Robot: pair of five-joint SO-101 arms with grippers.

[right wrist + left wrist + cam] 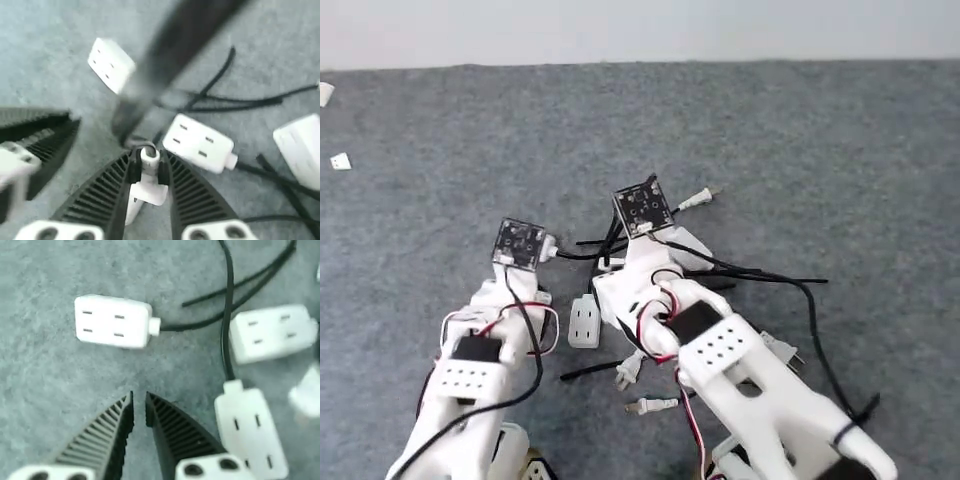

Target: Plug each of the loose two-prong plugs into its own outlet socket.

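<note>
Closest to the lens, your right gripper (148, 159) is clamped on a white two-prong plug (147, 187), with one black ribbed finger on each side of the plug body. The thick black cord (167, 60) of the plug rises away from it. The prongs are hidden, so I cannot tell you which way they point.

The relation that matters is this. The nearest white plastic outlet block (200, 142) lies on the grey carpet-like desk (60, 30) just beyond the fingertips, a little off the line of the gripper. Its long axis runs oblique to that line, and its slotted face looks upward. In my judgement you must bring the plug over this face and turn the wrist until the prongs agree with one pair of slots.

A second white outlet block (110, 62) lies farther away, well apart from the plug.

Your left gripper (139, 400) is almost fully closed, with only a thin slit between the tips, and it holds nothing. It hangs over bare desk near a white rectangular outlet block (112, 321) that lies crosswise to it. The right arm is the nearer one for this insertion. In the high view a loose white plug (696, 199) lies beyond both arms.
</note>
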